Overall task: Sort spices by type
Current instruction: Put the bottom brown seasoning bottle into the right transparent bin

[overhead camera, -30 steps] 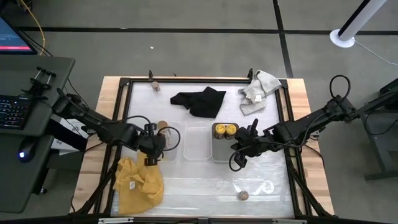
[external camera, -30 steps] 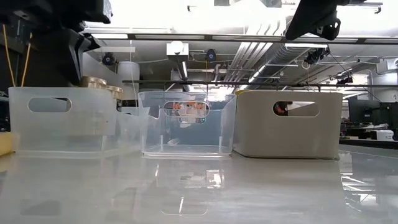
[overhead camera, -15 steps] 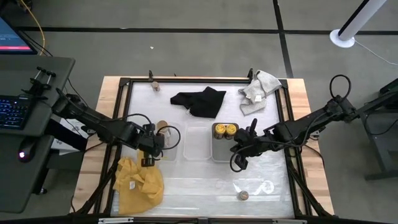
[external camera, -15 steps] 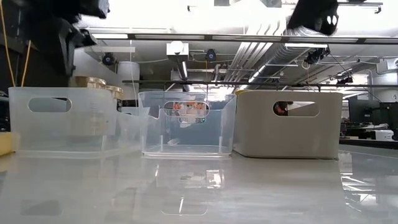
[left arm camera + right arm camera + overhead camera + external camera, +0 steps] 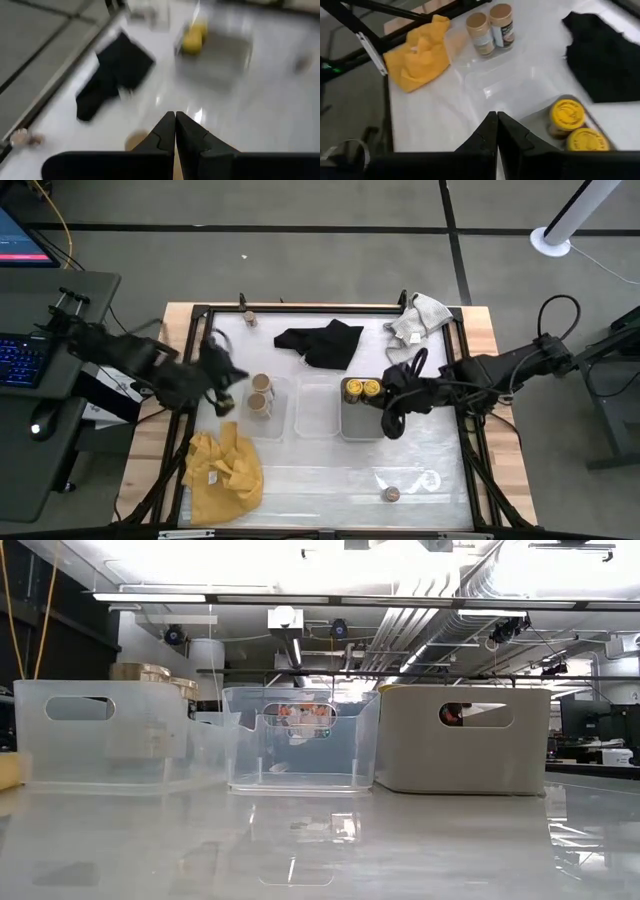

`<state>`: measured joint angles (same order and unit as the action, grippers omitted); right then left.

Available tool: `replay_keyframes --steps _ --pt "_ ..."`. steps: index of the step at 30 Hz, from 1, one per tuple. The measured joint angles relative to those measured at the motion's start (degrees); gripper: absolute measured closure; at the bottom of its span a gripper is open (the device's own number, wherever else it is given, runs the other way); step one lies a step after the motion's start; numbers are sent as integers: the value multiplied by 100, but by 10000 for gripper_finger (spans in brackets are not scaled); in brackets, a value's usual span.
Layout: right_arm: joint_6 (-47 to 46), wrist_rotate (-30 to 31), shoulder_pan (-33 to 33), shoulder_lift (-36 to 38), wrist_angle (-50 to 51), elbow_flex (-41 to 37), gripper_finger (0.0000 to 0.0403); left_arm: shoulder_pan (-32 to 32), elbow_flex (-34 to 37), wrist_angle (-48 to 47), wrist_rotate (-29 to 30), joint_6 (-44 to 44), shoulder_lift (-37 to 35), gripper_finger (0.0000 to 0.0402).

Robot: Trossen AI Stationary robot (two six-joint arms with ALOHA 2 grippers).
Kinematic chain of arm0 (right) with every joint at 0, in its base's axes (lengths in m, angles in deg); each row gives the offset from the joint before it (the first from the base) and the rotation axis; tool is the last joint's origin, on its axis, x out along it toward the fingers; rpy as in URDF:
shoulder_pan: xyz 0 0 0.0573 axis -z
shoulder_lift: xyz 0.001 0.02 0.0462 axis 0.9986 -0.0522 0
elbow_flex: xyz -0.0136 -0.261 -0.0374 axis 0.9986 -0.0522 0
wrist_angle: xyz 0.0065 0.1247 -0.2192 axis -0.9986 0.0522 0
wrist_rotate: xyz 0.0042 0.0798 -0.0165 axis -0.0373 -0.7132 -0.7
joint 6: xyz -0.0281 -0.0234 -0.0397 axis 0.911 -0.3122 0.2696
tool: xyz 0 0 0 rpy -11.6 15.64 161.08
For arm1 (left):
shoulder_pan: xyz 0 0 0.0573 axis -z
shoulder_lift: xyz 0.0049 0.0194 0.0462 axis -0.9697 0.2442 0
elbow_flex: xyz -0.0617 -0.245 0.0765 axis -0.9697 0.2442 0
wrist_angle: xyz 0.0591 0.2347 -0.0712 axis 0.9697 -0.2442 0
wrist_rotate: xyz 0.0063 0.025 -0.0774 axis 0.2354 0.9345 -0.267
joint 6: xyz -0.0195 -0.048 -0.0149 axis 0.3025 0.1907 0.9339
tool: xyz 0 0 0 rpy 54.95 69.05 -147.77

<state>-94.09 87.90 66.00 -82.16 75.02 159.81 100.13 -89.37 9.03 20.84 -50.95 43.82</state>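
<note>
tan-topped jars (image 5: 260, 392): two, standing upright and touching each other inside the left clear tray (image 5: 277, 415); seen also from the right wrist (image 5: 490, 26).
yellow-topped jars (image 5: 361, 389): two, side by side at the far end of the grey tray (image 5: 357, 423), which is the tray to the right of the middle clear tray (image 5: 315, 412); from the right wrist they show as two yellow lids (image 5: 575, 125) touching.
small brownish jar, near (image 5: 391, 494): alone on the surface (image 5: 320, 470), on the near side of the grey tray and a little to its right, well apart from it.
small brownish jar, far (image 5: 250, 319): at the far left corner of the surface, beyond the left clear tray.
trays: three in a row, close together, the grey one on the right; in the low view the left clear tray (image 5: 105, 735) shows the tan lids over its rim.
left end effector (image 5: 222, 377): blurred, just left of the left clear tray, over the surface; in its wrist view the fingers (image 5: 175, 131) are pressed together with nothing between them.
right end effector (image 5: 392, 420): at the right side of the grey tray, just beside its rim; fingers (image 5: 496, 131) meet at the tips, gripping nothing.
yellow cloth (image 5: 222, 470): crumpled, on the near side of the left clear tray.
black cloth (image 5: 322, 342): beyond the middle clear tray.
grey cloth (image 5: 413, 325): at the far right corner, beyond the grey tray.
</note>
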Motion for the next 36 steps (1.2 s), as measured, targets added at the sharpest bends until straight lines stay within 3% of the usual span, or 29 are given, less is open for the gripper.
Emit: replay_keyframes --steps 6,12,16,22,36 --pt "-825 -1118 87 -219 -126 -46 369 2 253 665 399 245 -741 401" --pt "-1747 -2598 -669 -834 283 -52 265 4 571 727 576 340 -885 401" --pt "-2357 -3071 -1429 -1329 562 -59 193 2 751 768 571 355 -844 401" --pt "-2916 -3213 -2112 -2114 226 -61 136 2 996 993 562 353 -806 401" --pt "-2996 -2608 -2136 -3153 239 -61 133 3 1067 1056 420 345 -808 401"
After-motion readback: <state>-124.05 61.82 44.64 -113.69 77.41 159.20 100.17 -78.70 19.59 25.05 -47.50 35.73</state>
